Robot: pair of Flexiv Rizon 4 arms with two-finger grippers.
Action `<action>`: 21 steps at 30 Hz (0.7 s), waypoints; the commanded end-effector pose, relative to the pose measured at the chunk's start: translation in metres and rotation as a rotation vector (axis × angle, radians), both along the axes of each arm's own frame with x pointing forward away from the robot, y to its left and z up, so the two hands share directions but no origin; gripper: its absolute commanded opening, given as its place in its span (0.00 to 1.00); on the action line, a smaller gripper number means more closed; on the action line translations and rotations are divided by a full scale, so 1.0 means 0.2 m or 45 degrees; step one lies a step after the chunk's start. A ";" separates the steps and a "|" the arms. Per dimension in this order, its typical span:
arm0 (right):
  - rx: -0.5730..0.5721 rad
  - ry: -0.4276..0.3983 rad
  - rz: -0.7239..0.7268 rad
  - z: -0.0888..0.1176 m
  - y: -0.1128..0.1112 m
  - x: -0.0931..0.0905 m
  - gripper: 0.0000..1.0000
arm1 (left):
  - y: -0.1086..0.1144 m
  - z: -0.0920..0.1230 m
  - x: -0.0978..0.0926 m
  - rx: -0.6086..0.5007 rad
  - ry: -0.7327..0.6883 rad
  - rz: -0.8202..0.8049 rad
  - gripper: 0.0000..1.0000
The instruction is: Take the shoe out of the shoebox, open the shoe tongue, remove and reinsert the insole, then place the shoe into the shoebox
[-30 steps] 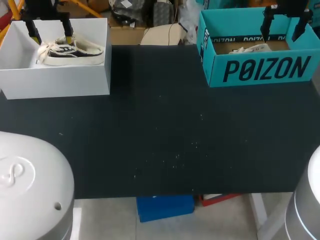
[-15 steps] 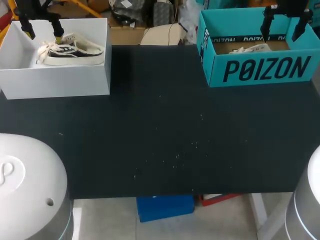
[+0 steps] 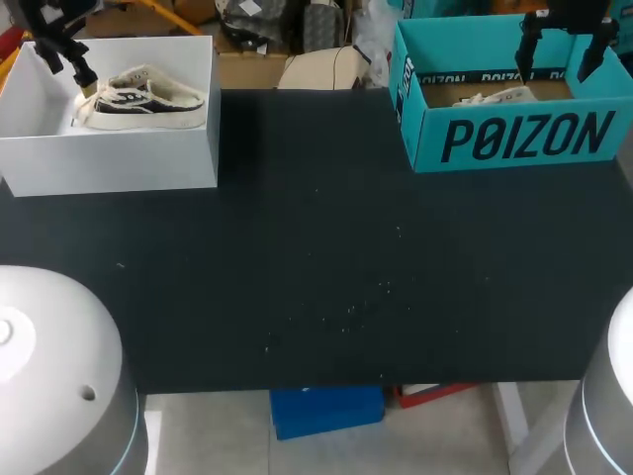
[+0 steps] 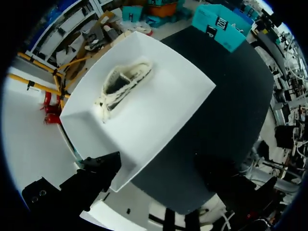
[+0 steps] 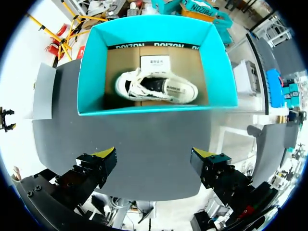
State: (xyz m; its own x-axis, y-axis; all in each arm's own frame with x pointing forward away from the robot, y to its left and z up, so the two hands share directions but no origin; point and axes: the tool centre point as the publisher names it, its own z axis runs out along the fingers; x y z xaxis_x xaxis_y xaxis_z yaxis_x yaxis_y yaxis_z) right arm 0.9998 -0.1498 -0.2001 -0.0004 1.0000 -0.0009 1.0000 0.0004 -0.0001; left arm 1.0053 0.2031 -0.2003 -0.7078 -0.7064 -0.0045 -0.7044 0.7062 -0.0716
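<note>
- Since one second ago the left end effector (image 3: 67, 62) has gone away from above the dark shoe (image 3: 146, 96), to the left. Now it is by the front left corner of the white shoebox (image 3: 109, 163). You see it also?
- Yes, I see. And its fingers, how are they?
- They stand apart, and nothing is between them. From the left wrist view the white shoebox (image 4: 163, 110) is ahead of it. The dark shoe (image 4: 122, 83) lies inside on its sole, in the rear half of the box.
- And the right side?
- The right end effector (image 3: 562, 51) has not changed its place. It hangs above the teal shoebox (image 3: 514, 139), at the rear right of the table (image 3: 316, 287). Its yellow fingertips (image 5: 107, 153) are also wide apart and they hold nothing.
- Is something in that box?
- Yes, a white shoe (image 5: 156, 87). It lies on the brown bottom, about in the middle, and a white card (image 5: 155, 62) is just behind it.
- So both shoes are inside their boxes?
- Both, yes. The two boxes are well apart, one at each rear corner of the table.
</note>
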 end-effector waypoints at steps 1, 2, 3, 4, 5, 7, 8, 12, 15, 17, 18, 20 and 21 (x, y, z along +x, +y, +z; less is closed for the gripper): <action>0.001 0.000 0.000 0.00 0.00 0.00 1.00 | -0.02 -0.02 0.02 0.034 0.017 -0.218 1.00; 0.001 0.000 0.000 0.00 0.00 0.00 1.00 | -0.02 -0.04 0.04 0.046 0.039 -0.255 1.00; 0.001 0.000 0.000 0.00 0.00 0.00 1.00 | -0.01 -0.04 0.07 -0.014 0.040 -0.289 1.00; 0.001 0.000 0.000 0.00 0.00 0.00 1.00 | 0.00 -0.05 0.10 -0.025 0.068 -0.322 1.00; 0.001 0.000 0.000 0.00 0.00 0.00 1.00 | 0.01 -0.06 0.14 0.007 0.083 -0.356 1.00; 0.001 0.000 0.000 0.00 0.00 0.00 1.00 | 0.02 -0.08 0.21 -0.033 0.105 -0.419 1.00; 0.001 0.000 0.000 0.00 0.00 0.00 1.00 | 0.03 -0.10 0.24 -0.044 0.133 -0.453 1.00; 0.001 0.000 0.000 0.00 0.00 0.00 1.00 | 0.05 -0.18 0.35 -0.002 0.168 -0.508 0.71; 0.001 0.000 0.000 0.00 0.00 0.00 1.00 | 0.05 -0.25 0.44 0.021 0.195 -0.566 0.51; 0.001 0.000 0.000 0.00 0.00 0.00 1.00 | 0.04 -0.30 0.50 0.025 0.191 -0.587 0.52; 0.001 0.000 0.000 0.00 0.00 0.00 1.00 | 0.03 -0.32 0.52 0.028 0.196 -0.595 0.58; 0.001 0.000 0.000 0.00 0.00 0.00 1.00 | 0.02 -0.35 0.57 0.026 0.184 -0.607 0.69; 0.001 0.000 0.000 0.00 0.00 0.00 1.00 | 0.02 -0.37 0.59 0.027 0.181 -0.610 0.71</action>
State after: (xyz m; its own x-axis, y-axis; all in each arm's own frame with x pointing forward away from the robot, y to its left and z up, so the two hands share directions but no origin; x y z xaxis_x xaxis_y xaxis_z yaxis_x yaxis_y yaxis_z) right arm 0.9998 -0.1498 -0.2001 -0.0003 1.0000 -0.0008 1.0000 0.0003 0.0000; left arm 1.0871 0.2030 -0.2615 -0.9516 -0.3065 0.0243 -0.3063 0.9519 0.0132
